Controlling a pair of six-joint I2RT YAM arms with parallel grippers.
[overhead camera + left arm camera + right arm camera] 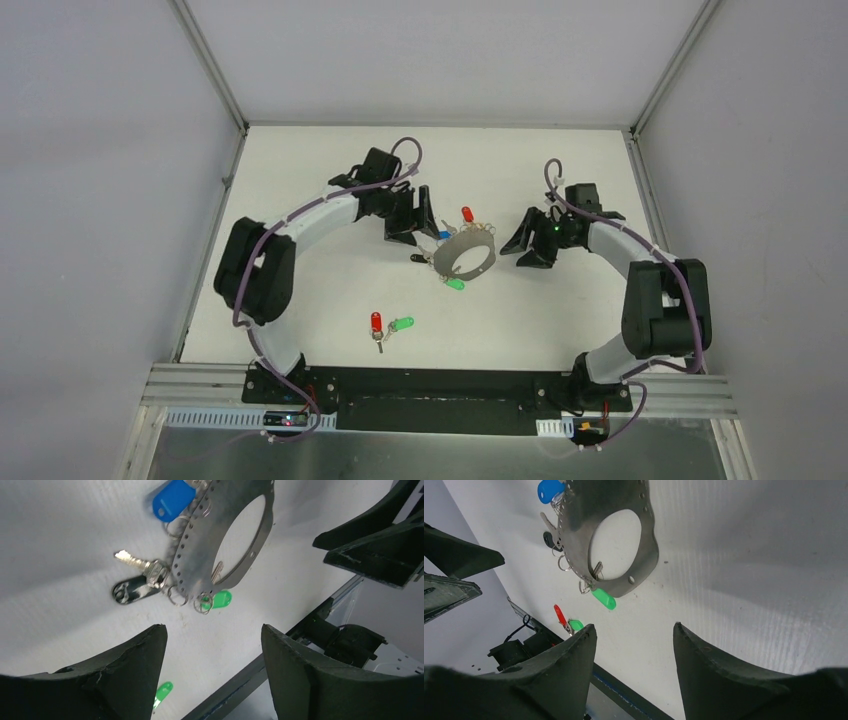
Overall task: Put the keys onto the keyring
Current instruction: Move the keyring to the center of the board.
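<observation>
Resting on the desk point(320, 290), the keyring point(466, 256) lies between the arms. The left claw point(418, 230) hangs near its 10 o'clock, the right claw point(532, 250) near 3 o'clock; both gape wide, gripping nothing. A blue key point(172, 500), black key point(131, 590) and green key point(220, 600) hang from its rim, seemingly a red key point(467, 213) too. Two loose keys point(378, 323), red and green, lie toward 7 o'clock.

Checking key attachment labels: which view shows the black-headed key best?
Left wrist: the black-headed key is close, with head and blade both clear. Top external shows it as a tiny dark speck. Right wrist shows only a small part of it at the keyring's edge.
</observation>
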